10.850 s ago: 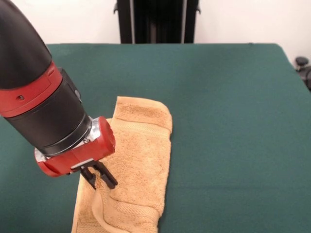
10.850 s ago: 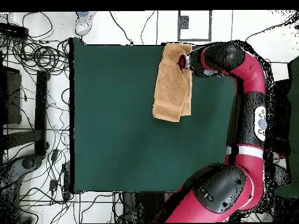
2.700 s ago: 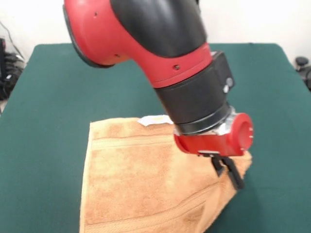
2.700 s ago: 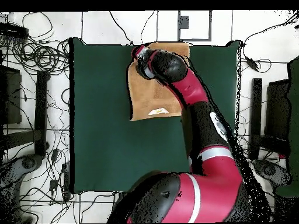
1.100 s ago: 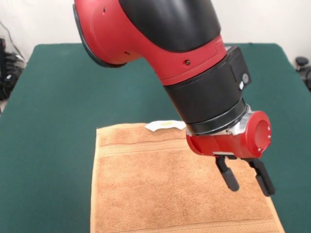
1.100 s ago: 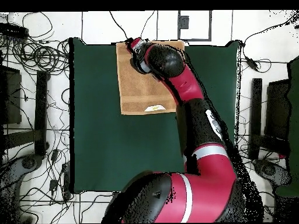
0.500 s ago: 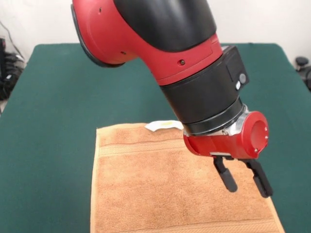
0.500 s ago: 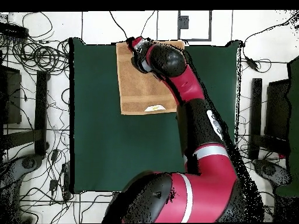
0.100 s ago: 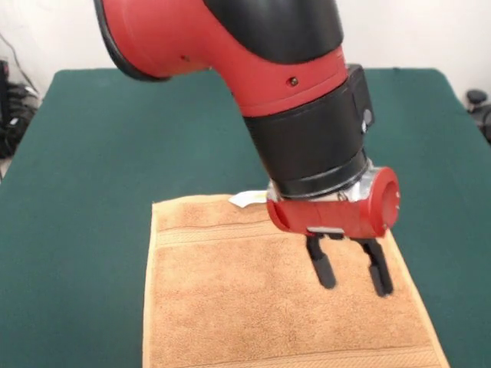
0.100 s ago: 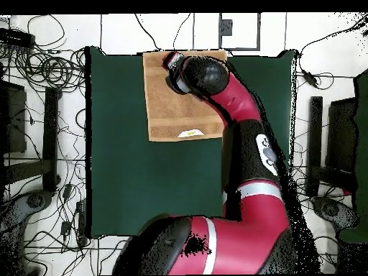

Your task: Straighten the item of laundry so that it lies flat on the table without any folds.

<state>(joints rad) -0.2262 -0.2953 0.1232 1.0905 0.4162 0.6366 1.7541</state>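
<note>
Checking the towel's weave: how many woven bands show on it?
2: one band beside the white tag, one band at the towel's opposite end. The open gripper hides part of the towel.

Brightness: even, bright indoor light in both views.
Source: overhead, judging by sheen on the glossy red and black arm above the black two-fingered gripper.
Shadows: soft, faint on the tan-orange terry-cloth towel below the gripper.
Glare: pale wall behind is washed out.
Focus: front view crisp.
</note>
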